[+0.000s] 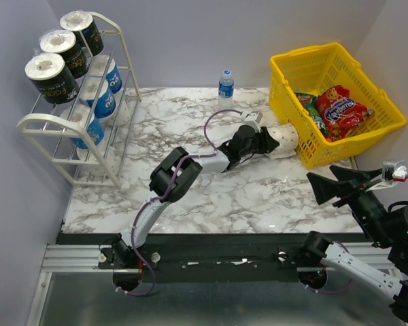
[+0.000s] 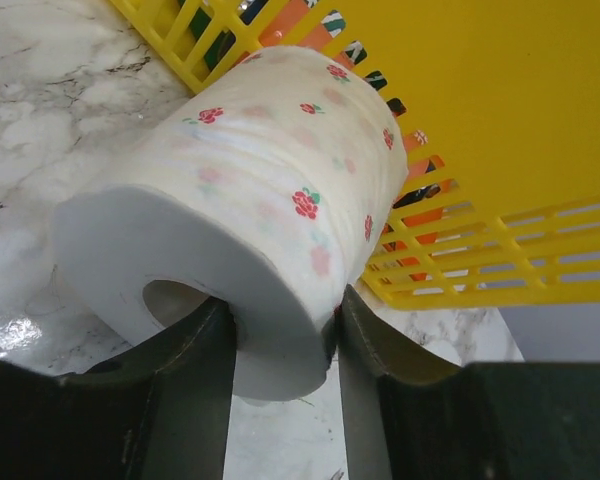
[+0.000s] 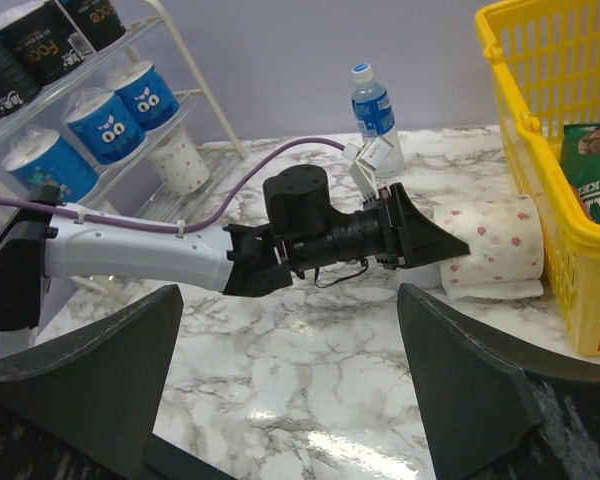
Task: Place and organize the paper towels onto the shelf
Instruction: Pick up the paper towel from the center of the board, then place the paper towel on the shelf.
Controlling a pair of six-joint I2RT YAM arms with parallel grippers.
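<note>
Finding: the left gripper [image 1: 262,141] was pinched onto the dotted roll [image 1: 285,138], one of its fingers [image 2: 205,345] inside the core hole and the other on the wrap. The roll lay on its side on the table [image 1: 258,197], long axis from 9 to 3 o'clock, its far end touching the basket [image 1: 340,49]. The shelf [image 1: 47,125] stood well apart at 9 o'clock. The right gripper [image 1: 340,187], wide open and empty, sat farther off at 4 o'clock.
</note>
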